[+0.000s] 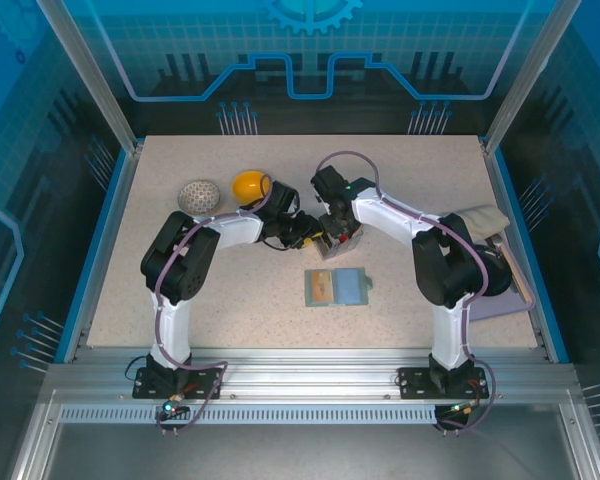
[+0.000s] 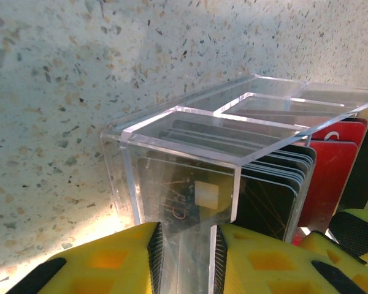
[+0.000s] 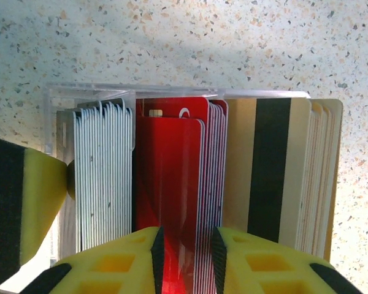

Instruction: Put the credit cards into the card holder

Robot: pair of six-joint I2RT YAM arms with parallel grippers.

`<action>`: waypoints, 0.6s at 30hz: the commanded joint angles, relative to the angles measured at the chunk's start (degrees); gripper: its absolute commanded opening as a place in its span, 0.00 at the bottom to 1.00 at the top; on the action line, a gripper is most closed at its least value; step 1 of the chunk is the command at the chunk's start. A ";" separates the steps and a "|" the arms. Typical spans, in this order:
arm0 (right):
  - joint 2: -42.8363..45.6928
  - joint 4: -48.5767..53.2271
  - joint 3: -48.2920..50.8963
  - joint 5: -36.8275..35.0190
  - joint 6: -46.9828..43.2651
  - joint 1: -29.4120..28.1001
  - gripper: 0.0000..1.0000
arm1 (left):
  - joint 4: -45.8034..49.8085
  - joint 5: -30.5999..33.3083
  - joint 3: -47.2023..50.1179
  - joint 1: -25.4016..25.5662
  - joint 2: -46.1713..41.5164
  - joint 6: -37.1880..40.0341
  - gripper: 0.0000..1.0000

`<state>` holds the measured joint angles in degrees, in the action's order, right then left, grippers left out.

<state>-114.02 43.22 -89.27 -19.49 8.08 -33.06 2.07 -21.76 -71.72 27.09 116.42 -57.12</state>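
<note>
Just beyond the middle of the worktop (image 1: 230,290), both arms meet at a clear plastic rack (image 2: 190,131) that stands upright and holds the credit cards (image 3: 104,171) on edge in rows: grey-white at the left, red in the middle, tan with a black stripe at the right. The left pincer (image 2: 185,257) is clamped on one of the rack's clear walls, with black cards just behind it. The right pincer (image 3: 187,257) is still part open over a red card (image 3: 172,184) from the middle row. The card holder (image 1: 337,287) lies open and flat on the worktop, nearer than the rack and apart from it.
</note>
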 commanded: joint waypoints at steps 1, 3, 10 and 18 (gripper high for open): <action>-1.94 0.98 -0.48 -0.77 -0.14 -0.10 0.30 | 4.00 1.37 2.67 -0.37 1.18 -0.91 0.31; -2.65 0.88 -0.40 -1.47 -0.42 -0.33 0.31 | 3.91 1.28 2.69 -0.47 1.09 -0.94 0.31; -5.07 1.34 -0.69 -5.39 -1.47 -1.42 0.32 | 4.11 1.46 2.55 -0.46 1.00 -0.81 0.31; -0.35 -0.46 1.16 -11.29 -0.54 -2.00 0.25 | 4.78 1.54 2.35 -0.46 1.09 -0.50 0.31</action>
<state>-115.83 42.72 -89.73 -27.27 7.46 -35.22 1.13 -22.17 -71.24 26.98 116.40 -57.10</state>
